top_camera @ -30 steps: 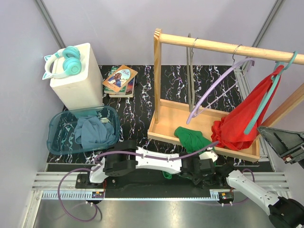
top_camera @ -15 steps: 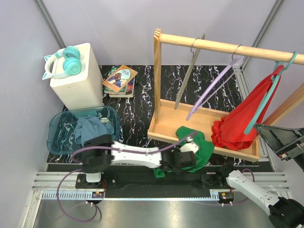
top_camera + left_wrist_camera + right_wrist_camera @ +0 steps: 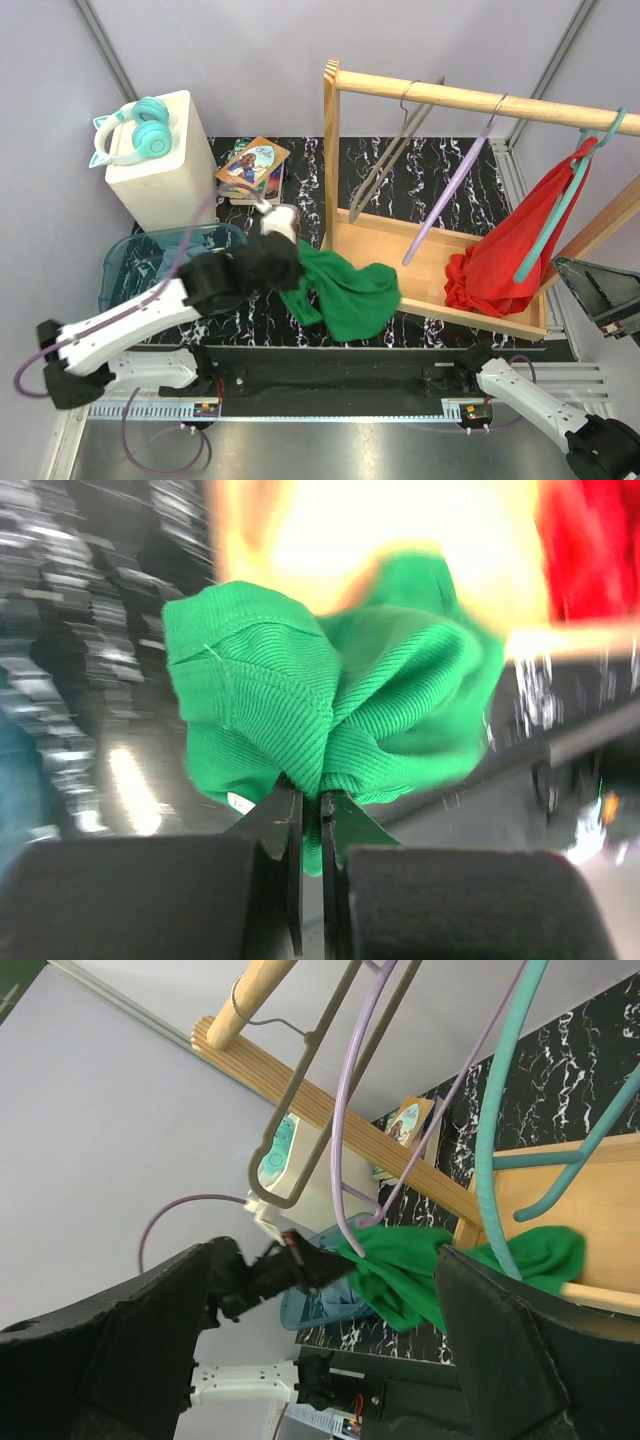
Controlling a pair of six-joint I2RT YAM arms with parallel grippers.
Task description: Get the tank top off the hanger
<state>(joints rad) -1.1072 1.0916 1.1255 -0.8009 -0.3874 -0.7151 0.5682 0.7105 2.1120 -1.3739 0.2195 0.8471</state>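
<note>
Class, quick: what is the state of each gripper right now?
Left gripper: shut on the green top.
Right gripper: open, holding nothing.

**Setting.** Plain pale lilac walls [image 3: 250, 60] are seen behind a black tabletop veined with white [image 3: 305, 165], with a grey metal strut [image 3: 105, 50] in the left corner. A light wooden clothes rack [image 3: 450, 97] with a tray base is set at right, and a white rectangular box [image 3: 165, 190] at left. Slotted aluminium rails [image 3: 300, 410] are mounted along the near edge.
</note>
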